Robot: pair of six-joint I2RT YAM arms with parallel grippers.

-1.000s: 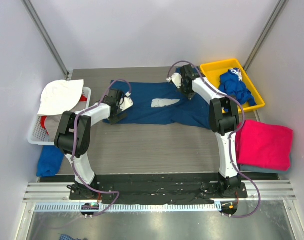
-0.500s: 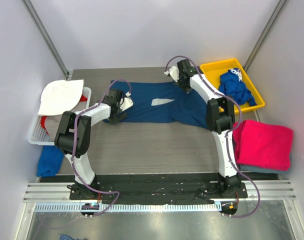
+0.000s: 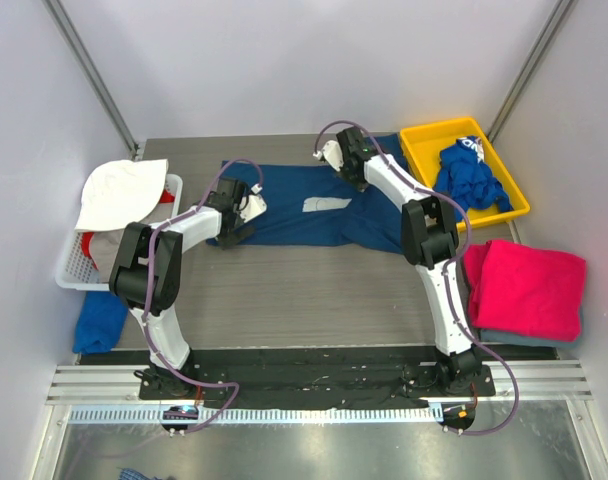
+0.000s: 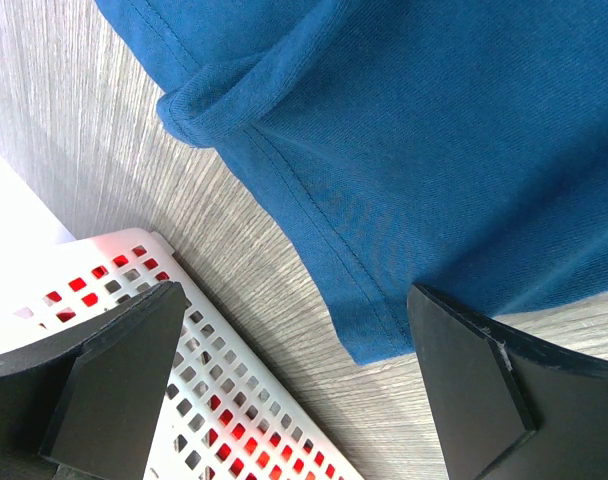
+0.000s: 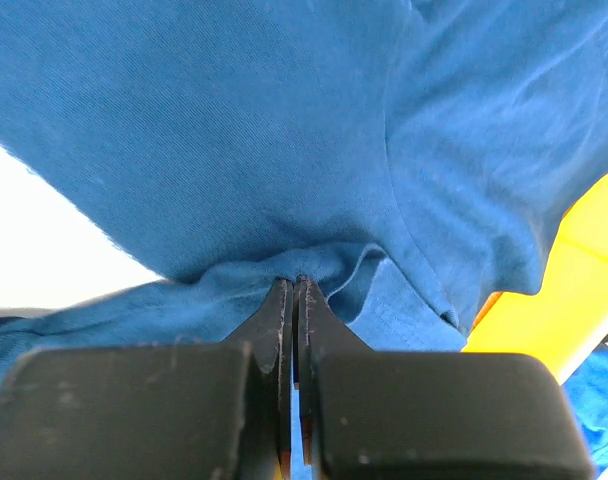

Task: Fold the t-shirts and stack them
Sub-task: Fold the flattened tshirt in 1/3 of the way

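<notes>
The navy t-shirt [image 3: 284, 205] lies spread across the far half of the table [image 3: 314, 290], its white print [image 3: 324, 205] facing up but creased, so the picture on it cannot be made out. The right pincer [image 3: 351, 172] reaches onto the shirt beside the white print; in the wrist view its jaws are pressed together on a bunched fold of the blue fabric [image 5: 314, 265], which rises up from the grip. The left pincer [image 3: 236, 225] sits at the shirt's left end with its jaws spread wide and nothing between them. Its wrist view shows the stitched hem [image 4: 324, 230] lying flat on the wood just beside the white basket [image 4: 224, 400]. A white cloth [image 3: 119, 190] is draped over that basket. The royal-blue t-shirt [image 3: 469, 175] is crumpled in the yellow tray [image 3: 424, 140] at the far right corner. The magenta-pink t-shirt [image 3: 529, 285] rests folded at the table's right edge, possibly on top of another folded piece.
</notes>
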